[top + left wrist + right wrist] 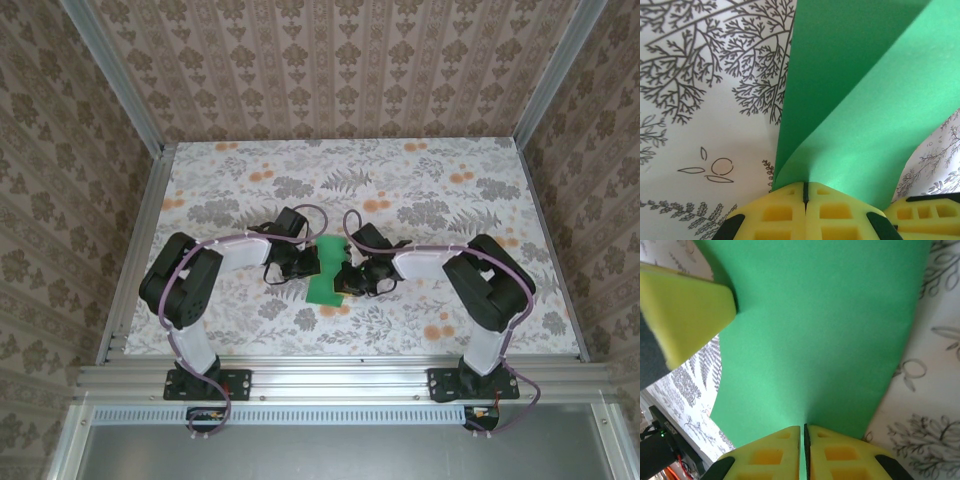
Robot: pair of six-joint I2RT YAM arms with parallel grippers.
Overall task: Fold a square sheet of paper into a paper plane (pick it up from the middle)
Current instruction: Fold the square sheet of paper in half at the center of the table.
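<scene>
The square sheet of paper [328,272], bright green, is near the middle of the surface [420,190], caught between the two arms. It looks bowed and creased rather than flat; I cannot tell how much of it rests on the flowered surface. The left fingers [308,264] come at it from the left side and the right fingers [347,278] from the right, so the two pairs end up near each other with the green between them.

Seen from the left wrist, the left fingers [780,215] are pressed together on the near edge of the paper [855,100], which rises away from them with one flap curling over the other. Seen from the right wrist, the right fingers [770,455] are slightly open at the paper [825,340], a thin sliver of green showing between the yellow pads. One of the left fingers [685,305] touches the paper's upper left edge there.
</scene>
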